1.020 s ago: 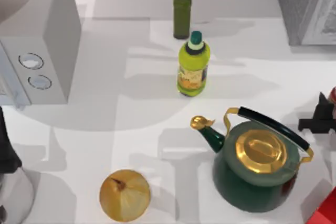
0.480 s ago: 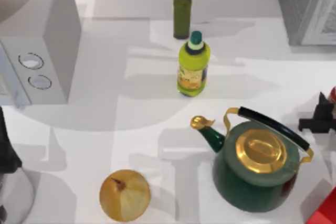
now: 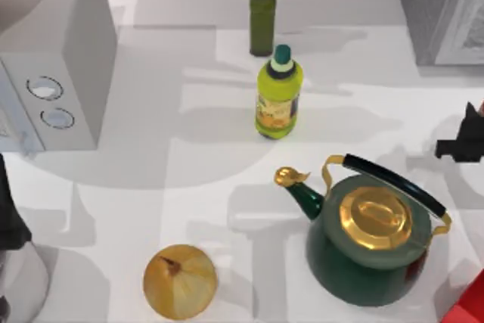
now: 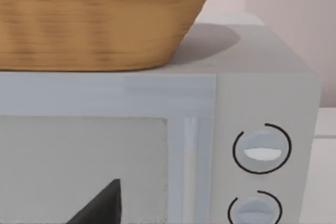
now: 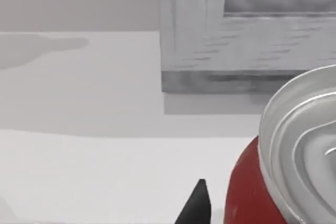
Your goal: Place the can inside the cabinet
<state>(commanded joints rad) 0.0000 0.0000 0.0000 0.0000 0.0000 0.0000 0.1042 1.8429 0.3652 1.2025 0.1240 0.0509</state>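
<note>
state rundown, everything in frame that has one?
can: upright, top sealed, close by the right gripper
cabinet: door shut
microwave: door shut, basket on top
green kettle: upright, lid on
yellow-green bottle: upright, capped
dark green bottle: upright, capped
onion: whole, resting on the table
left gripper: facing the microwave door

The top view looks down at a slant on the bench (image 3: pixel 189 149). The left wrist view faces the microwave (image 4: pixel 210 108) closely; the right wrist view faces the cabinet (image 5: pixel 236 35) across the bench.
</note>
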